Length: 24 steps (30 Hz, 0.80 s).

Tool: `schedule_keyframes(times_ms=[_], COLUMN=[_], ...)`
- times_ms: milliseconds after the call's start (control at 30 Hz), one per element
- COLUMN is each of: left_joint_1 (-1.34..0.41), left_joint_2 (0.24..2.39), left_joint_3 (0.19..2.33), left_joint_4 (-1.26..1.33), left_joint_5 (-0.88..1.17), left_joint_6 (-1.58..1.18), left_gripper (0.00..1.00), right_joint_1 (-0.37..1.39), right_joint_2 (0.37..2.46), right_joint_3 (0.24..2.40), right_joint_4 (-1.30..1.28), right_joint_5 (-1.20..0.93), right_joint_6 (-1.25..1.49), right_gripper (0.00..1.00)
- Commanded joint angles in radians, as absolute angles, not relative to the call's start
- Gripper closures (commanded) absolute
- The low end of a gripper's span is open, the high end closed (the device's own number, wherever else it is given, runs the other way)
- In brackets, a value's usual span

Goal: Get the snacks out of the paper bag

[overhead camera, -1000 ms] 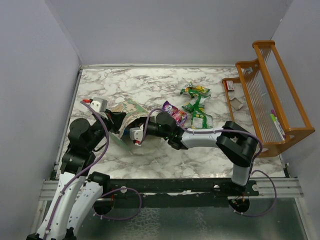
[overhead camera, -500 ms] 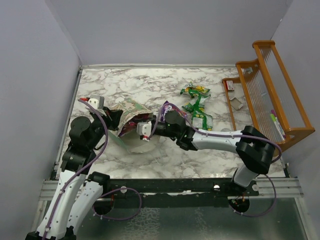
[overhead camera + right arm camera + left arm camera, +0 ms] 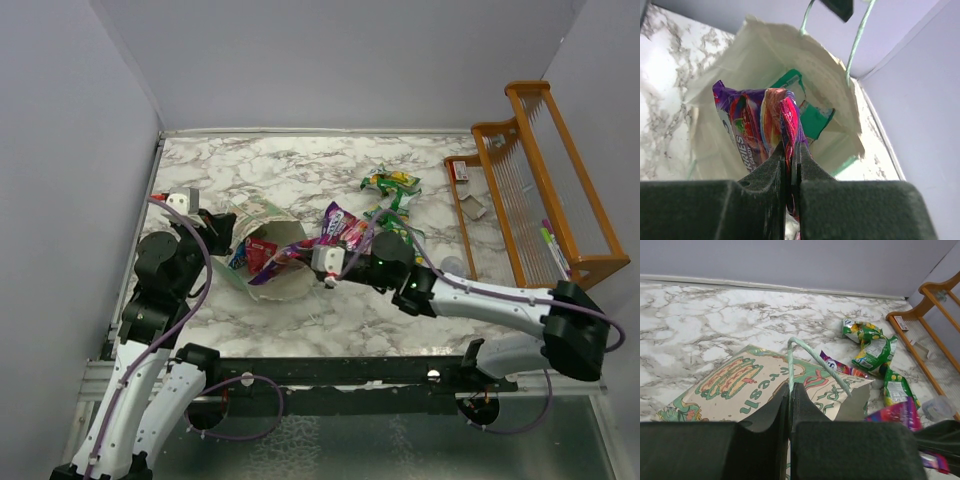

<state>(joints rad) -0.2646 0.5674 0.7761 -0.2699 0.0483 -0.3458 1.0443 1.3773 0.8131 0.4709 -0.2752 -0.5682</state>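
Snacks: one purple packet (image 3: 752,127) is clenched in the shut jaws of the right gripper (image 3: 790,150), at the mouth of the paper bag (image 3: 283,238). The bag sits at 9 o'clock on the marble table (image 3: 300,170), its mouth open toward 3 o'clock. The left gripper (image 3: 790,390) is clamped tight on the bag's green handle (image 3: 789,362). Red and blue packets (image 3: 255,252) show inside the bag. A second purple packet (image 3: 345,222) and green packets (image 3: 392,182) lie loose at 2 o'clock from the bag. An orange rack (image 3: 530,190) stands at the table's 3 o'clock edge.
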Motion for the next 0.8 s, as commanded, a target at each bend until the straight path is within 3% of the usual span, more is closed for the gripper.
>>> schedule_keyframes(times_ms=[0, 233, 500, 667, 767], left_joint_1=[-0.268, -0.268, -0.268, -0.268, -0.268], left_joint_2=[0.554, 0.555, 0.553, 0.533, 0.524], left_joint_3=[0.801, 0.787, 0.801, 0.797, 0.795], left_joint_4=[-0.272, -0.273, -0.29, -0.304, -0.301], left_joint_5=[-0.01, -0.031, -0.038, -0.039, 0.007], left_joint_6=[-0.339, -0.332, -0.326, -0.319, -0.308], left_gripper=[1.0, 1.0, 1.0, 1.0, 1.0], right_joint_1=[1.049, 1.048, 1.01, 0.851, 0.732], right_joint_2=[1.151, 0.921, 1.062, 1.14, 1.209], right_joint_3=[0.716, 0.65, 0.7, 0.74, 0.764], right_joint_4=[0.543, 0.575, 0.663, 0.442, 0.305], right_joint_5=[-0.278, 0.012, 0.705, 0.7, 0.53], right_joint_6=[-0.533, -0.492, -0.297, 0.049, 0.295], right_gripper=[0.99, 0.99, 0.99, 0.98, 0.98])
